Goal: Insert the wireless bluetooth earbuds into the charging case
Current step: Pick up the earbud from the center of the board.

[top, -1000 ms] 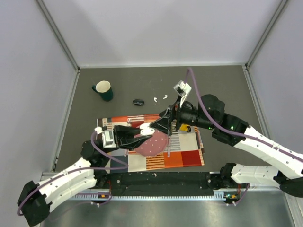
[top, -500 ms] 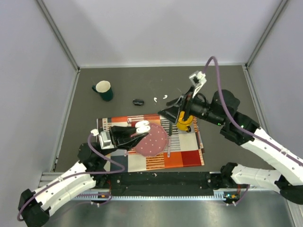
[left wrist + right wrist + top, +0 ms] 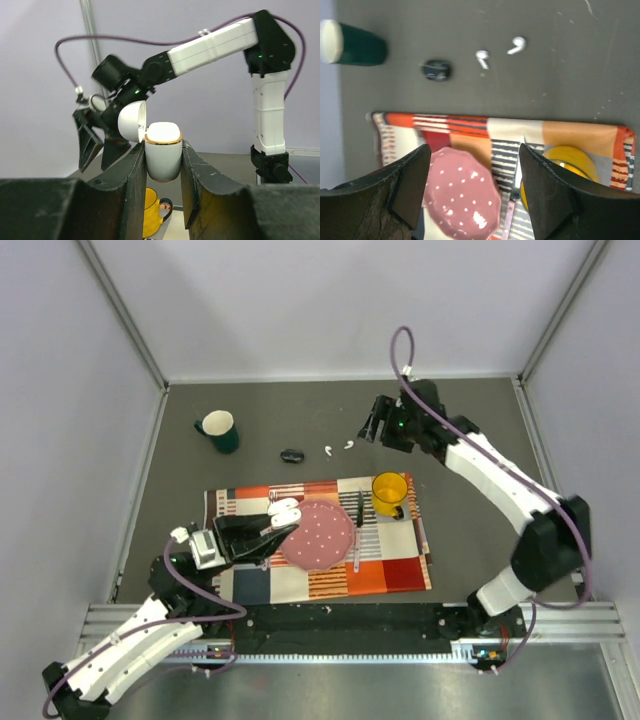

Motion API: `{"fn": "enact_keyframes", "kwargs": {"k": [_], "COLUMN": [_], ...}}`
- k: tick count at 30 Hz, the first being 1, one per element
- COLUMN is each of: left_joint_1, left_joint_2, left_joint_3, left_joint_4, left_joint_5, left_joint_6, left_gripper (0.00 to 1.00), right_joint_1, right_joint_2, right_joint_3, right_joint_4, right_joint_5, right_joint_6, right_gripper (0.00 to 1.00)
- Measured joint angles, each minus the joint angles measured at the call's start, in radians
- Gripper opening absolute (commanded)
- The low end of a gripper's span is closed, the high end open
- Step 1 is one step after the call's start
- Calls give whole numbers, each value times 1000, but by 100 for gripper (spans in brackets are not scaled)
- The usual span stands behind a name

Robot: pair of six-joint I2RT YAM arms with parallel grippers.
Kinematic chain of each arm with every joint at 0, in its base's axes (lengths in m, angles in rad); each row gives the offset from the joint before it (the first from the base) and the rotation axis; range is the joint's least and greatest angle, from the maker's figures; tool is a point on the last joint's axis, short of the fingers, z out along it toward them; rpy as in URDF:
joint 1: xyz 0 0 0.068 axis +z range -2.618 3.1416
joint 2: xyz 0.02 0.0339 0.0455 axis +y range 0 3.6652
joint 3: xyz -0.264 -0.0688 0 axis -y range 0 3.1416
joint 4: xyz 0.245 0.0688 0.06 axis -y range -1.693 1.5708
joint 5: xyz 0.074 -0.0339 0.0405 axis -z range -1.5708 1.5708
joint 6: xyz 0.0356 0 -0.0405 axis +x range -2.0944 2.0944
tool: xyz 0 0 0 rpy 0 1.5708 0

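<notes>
My left tool (image 3: 273, 526) pinching the one charging case (image 3: 163, 161), lid open, above the placemat (image 3: 385, 572), my right tool (image 3: 472, 154) spread, near two earbuds (image 3: 482, 58) lying just apart on the dark counter (image 3: 570, 75)

Desk (image 3: 250, 405): dark grey, matte.
Green mug (image 3: 218, 430): far left, upright, white inside.
Black oval object (image 3: 291, 455): alone on the desk, right of the green mug.
Placemat (image 3: 390, 570): striped orange, red and white — near the front edge.
Pink plate (image 3: 320, 535): white-dotted, on the placemat.
Yellow mug (image 3: 389, 492): placemat's far right corner.
Knife (image 3: 357, 532): between plate and yellow mug.
</notes>
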State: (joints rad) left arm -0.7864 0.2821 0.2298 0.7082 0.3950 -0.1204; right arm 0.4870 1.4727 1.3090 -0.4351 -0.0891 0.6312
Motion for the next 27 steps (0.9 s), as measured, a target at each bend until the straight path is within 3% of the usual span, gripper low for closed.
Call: {"fn": "enact_keyframes", "kwargs": {"k": [7, 16, 27], "left_joint_1": [0, 0, 0], "left_joint_2": [-64, -94, -153], "left_joint_3": [0, 13, 13], "left_joint_4": [-103, -211, -263], "left_joint_5": [-32, -92, -133], "left_joint_6": [30, 58, 79], "left_gripper": [0, 0, 0], "right_joint_1": [10, 60, 66], "right_joint_2": [348, 591, 872], "right_joint_3": [288, 557, 823], "right_joint_4": [-158, -256, -374], "right_joint_5": [166, 313, 359], "right_joint_6": [62, 178, 268], "right_gripper": [73, 69, 61]}}
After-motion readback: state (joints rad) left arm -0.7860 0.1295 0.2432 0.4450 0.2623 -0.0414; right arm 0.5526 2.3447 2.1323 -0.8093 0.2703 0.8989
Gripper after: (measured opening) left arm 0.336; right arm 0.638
